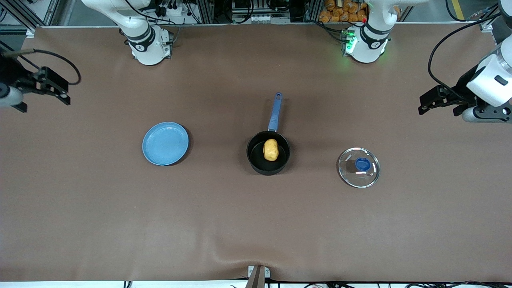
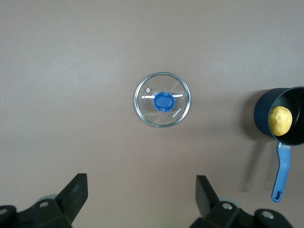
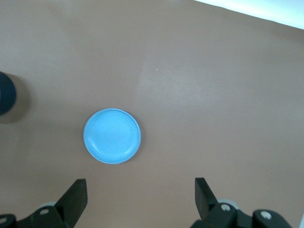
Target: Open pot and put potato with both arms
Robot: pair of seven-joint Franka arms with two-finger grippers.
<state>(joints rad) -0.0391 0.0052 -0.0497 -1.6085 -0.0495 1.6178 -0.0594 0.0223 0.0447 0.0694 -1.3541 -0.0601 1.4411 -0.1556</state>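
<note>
The small lumpy yellow potato [image 1: 271, 150] sits inside the round black pot with the long blue handle [image 1: 268, 153], in the middle of the table. The pot is open so the potato could go in. Its glass lid with the blue knob [image 1: 359, 167] lies flat on the table toward the left arm's end, out of the way. The flat light-blue plate [image 1: 165, 143] is bare. Both the left gripper [image 2: 141, 194] and the right gripper [image 3: 140, 195] hang wide open, holding nothing, each high over its own end. The job looks done.

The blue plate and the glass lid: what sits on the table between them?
The pot with the potato in it sits between the plate and the lid, as the front view shows.
</note>
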